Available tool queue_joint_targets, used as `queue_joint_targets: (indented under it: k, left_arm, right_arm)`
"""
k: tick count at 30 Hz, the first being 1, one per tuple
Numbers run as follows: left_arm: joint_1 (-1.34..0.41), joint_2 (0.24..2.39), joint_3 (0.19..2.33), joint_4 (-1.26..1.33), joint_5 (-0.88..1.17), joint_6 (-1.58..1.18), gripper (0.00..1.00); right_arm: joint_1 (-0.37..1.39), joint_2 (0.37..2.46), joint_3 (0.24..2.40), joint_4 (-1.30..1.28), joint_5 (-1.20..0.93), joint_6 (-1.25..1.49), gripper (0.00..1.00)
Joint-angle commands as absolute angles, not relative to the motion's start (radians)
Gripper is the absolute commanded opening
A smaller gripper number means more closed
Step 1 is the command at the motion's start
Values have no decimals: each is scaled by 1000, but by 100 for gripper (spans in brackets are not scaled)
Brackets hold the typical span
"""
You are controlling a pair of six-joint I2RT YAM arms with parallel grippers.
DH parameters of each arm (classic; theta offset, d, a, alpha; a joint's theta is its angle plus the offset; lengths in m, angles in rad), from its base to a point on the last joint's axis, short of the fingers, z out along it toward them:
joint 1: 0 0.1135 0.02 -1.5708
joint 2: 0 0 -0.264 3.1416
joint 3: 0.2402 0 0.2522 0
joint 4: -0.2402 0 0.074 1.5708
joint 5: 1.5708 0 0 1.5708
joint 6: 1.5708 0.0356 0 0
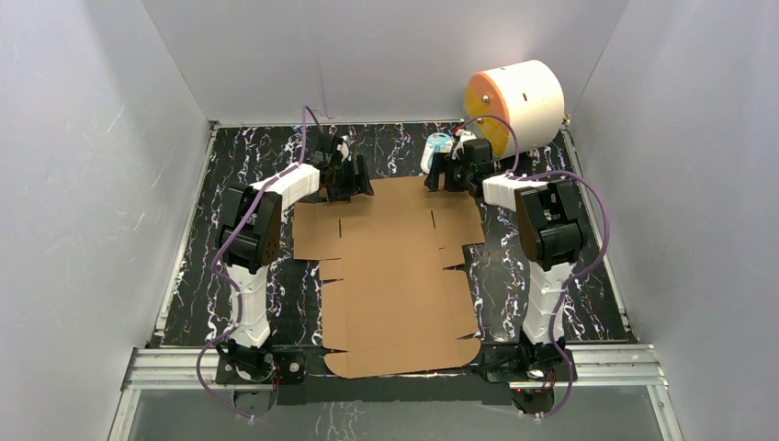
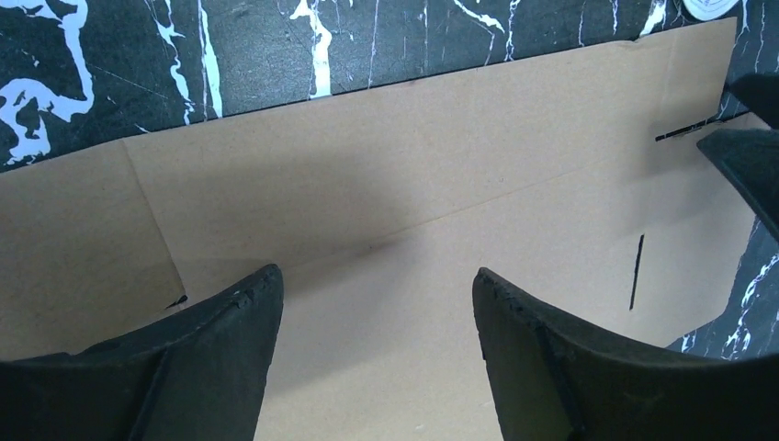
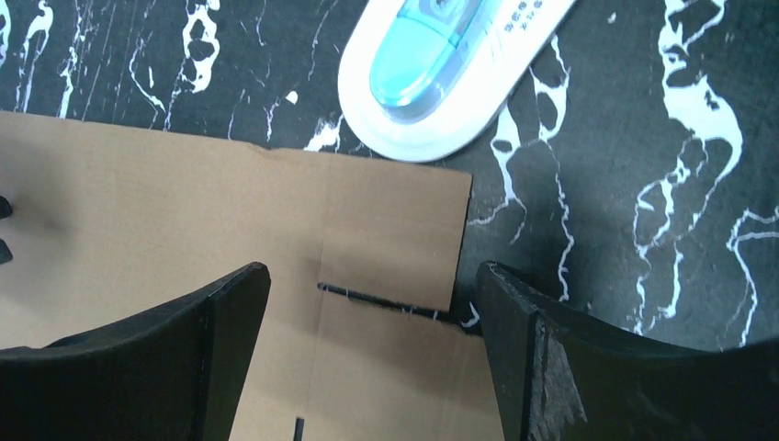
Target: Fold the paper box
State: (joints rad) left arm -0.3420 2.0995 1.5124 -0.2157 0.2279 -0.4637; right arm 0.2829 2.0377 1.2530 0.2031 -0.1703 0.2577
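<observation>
Black marbled table (image 1: 197,266) is carrying the flat paper box (image 1: 395,276). I am holding left gripper (image 2: 377,280) and right gripper (image 3: 374,276) spread, empty, above its far edge; a blue-white dispenser (image 3: 441,69) is lying beside its corner.

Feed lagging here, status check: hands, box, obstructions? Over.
Left hand open, empty, over far-left flap. Right hand open, empty, over far-right corner. Paper box flat, unfolded. Blue-white dispenser at its far edge.
</observation>
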Motion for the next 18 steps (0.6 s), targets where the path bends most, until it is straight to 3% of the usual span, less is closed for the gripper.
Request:
queue_joint_targets:
  k: [1, 18]
  left_arm:
    - [-345, 2069, 1522, -221, 253, -424, 73]
    - [-346, 1984, 1393, -236, 233, -393, 73]
  right_arm:
    - [281, 2071, 1317, 224, -220, 251, 92]
    - [281, 1961, 1201, 278, -464, 391, 79]
